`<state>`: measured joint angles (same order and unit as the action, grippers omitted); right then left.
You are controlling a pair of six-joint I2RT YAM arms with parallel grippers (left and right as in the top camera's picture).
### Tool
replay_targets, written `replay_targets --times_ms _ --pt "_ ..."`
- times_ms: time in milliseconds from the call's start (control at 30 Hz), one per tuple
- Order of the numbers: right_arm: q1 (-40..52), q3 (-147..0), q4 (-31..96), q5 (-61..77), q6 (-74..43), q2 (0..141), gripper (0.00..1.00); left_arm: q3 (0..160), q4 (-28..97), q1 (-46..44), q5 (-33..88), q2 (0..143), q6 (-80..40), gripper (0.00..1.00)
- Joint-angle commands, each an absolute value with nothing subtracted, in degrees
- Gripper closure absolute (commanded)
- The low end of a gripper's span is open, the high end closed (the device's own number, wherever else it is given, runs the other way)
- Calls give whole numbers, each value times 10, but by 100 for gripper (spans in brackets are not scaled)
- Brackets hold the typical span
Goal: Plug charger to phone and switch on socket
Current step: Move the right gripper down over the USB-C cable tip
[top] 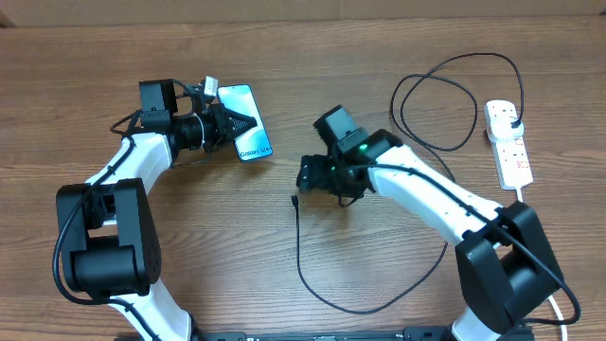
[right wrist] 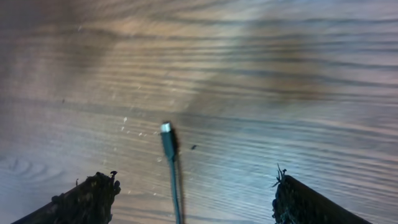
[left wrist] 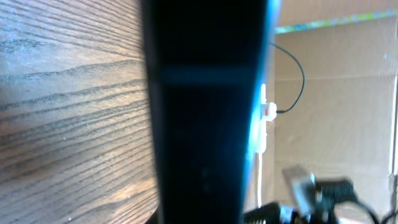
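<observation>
Right gripper [right wrist: 193, 182], jaws spread, straddles the thin black charger cable [right wrist: 169, 149] lengthwise, tip forward, well apart from the slim blue-screened phone [top: 251, 142] pinched by left gripper [top: 227, 121].

The slim dark-framed smartphone with a blue-teal screen [top: 248, 140] carries small dark lettering at its near end, apparently "Galaxy S24".

The left arm angles up from its base with its gripper [top: 225, 121] clamped on the left edge of the phone [top: 251, 137], while the right arm folds in to the right of the phone, its gripper [top: 305, 176] aimed downward, jaws spread wide.
</observation>
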<state>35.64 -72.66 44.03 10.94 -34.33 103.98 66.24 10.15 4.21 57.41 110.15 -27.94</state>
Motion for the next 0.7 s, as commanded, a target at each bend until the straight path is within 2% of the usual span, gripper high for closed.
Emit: replay_targets --times_ms 0,667 --pt "383 -727 432 93 -342 1022 16 662 94 41 580 1094 -318 96" --pt "495 -727 422 -49 -408 1030 17 662 94 40 580 1094 -317 96"
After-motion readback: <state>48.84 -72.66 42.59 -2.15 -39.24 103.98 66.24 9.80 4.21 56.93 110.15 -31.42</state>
